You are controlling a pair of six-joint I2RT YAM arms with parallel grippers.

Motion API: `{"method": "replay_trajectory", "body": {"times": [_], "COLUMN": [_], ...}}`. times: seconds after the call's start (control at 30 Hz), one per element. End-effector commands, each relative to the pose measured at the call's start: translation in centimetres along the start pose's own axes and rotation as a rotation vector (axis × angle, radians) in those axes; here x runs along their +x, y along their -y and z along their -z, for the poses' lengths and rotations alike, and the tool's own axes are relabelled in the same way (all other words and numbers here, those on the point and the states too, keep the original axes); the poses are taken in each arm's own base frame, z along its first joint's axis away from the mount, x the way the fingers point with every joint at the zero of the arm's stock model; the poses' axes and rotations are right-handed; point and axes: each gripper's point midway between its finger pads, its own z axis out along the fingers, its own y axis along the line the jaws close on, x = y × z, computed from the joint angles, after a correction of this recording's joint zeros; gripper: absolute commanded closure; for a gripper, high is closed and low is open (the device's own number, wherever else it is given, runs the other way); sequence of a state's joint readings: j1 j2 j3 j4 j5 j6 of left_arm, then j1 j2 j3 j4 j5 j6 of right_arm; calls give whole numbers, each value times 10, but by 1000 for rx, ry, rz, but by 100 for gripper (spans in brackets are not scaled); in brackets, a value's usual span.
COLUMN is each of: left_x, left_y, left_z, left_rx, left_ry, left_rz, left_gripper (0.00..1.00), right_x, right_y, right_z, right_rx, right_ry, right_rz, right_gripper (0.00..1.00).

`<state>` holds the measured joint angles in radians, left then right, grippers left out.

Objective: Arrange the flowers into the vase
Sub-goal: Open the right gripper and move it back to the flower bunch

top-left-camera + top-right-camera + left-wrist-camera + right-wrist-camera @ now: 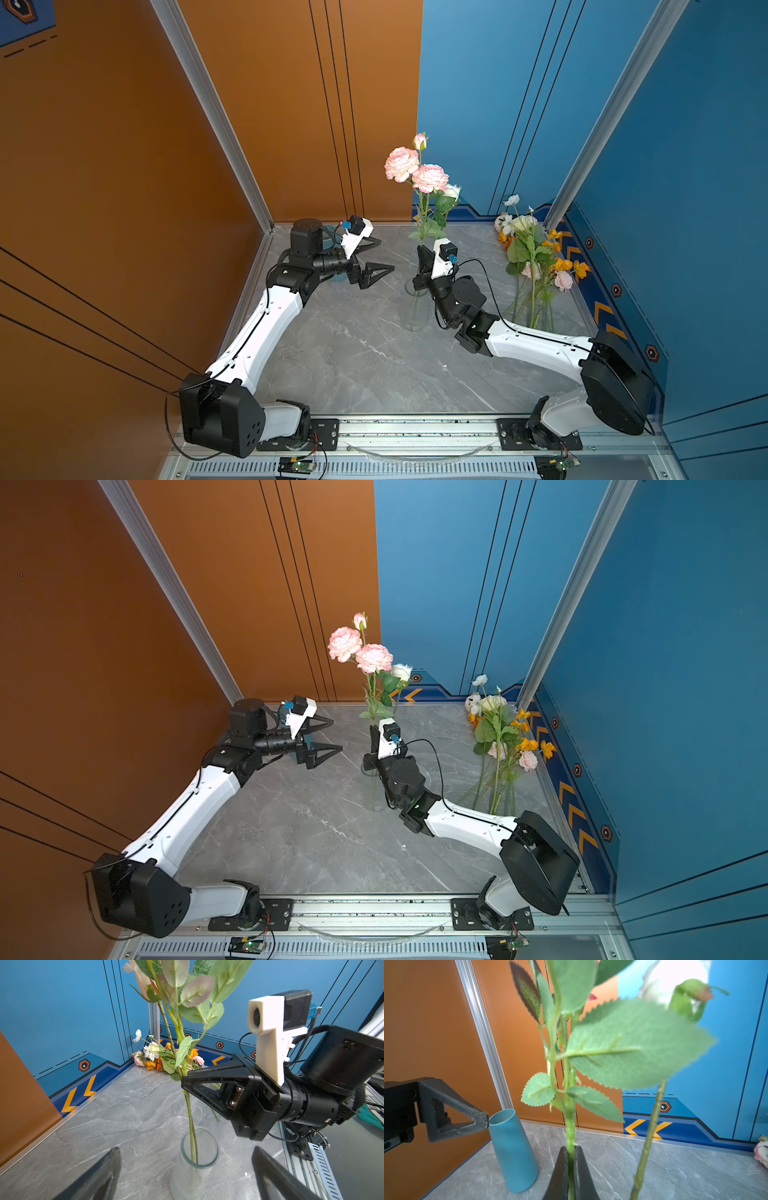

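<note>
In both top views the left gripper (386,254) hangs over the back-left corner of the table (353,353), fingers spread wide, nothing between them. The right gripper (420,251) sits above the glass vase (415,311) mid-table, closed on the pink-flower stem (423,216). The pink blooms (359,650) stand high above it, roughly upright. The loose flowers (503,737) lie in a heap against the blue wall (685,688) on the right, well apart from the vase.

Left wrist view: two green stems drop into the mouth of the glass vase (216,1153). The right gripper (184,1082) clamps one of them above the rim. This arm's own fingers (99,1176) sit wide apart, one either side of the vase, not touching it.

Right wrist view: fingers (560,1172) pressed onto the pink-flower stem (570,1126) from both sides. A second stem (652,1126) stands just beside it, free. The blue vase (512,1151) stands upright by the orange wall (425,1022), with a left fingertip seeming to meet its rim. They don't touch.
</note>
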<state>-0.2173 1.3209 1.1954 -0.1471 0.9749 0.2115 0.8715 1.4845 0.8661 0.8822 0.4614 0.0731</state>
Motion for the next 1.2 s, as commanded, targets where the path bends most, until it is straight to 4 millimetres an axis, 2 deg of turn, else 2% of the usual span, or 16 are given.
{"method": "replay_trajectory", "body": {"times": [0.0, 0.13, 0.2, 0.37, 0.53, 0.6, 0.7, 0.8, 0.87, 0.9, 0.97, 1.07, 1.17], "left_x": [-11, -11, -11, -11, -11, -11, -12, -15, -14, -12, -6, 10, 24], "left_y": [6, 6, 6, 6, 7, 9, 16, 33, 46, 54, 68, 83, 103], "left_z": [0, 0, 0, 0, -1, -2, -7, -17, -29, -36, -50, -71, -85], "left_rx": [34, 35, 34, 34, 36, 42, 65, 95, 101, 112, 104, 32, 25], "left_ry": [18, 18, 18, 18, 17, 17, 15, 12, -2, -11, -35, -94, -134], "left_rz": [-9, -9, -9, -8, -8, -10, -11, -30, -43, -56, -91, -183, -255], "left_gripper": [2, 2, 2, 2, 2, 2, 2, 2, 2, 2, 2, 2, 2], "right_x": [3, -2, -3, -11, -19, -20, -22, -22, -11, -2, 13, 26, 37], "right_y": [-4, -6, -7, -9, -8, 1, 40, 109, 153, 185, 224, 271, 306], "right_z": [4, 6, 8, 18, 36, 47, 66, 90, 104, 112, 126, 144, 151], "right_rx": [-16, -28, -35, -52, -61, -37, 128, 405, 520, 590, 661, 755, 821], "right_ry": [-16, -19, -24, -35, -65, -85, -165, -289, -389, -445, -521, -555, -615], "right_rz": [5, 3, 5, 15, 32, 38, 51, 76, 35, -17, -127, -223, -239], "right_gripper": [77, 61, 59, 45, 36, 35, 32, 31, 30, 30, 30, 32, 38]}}
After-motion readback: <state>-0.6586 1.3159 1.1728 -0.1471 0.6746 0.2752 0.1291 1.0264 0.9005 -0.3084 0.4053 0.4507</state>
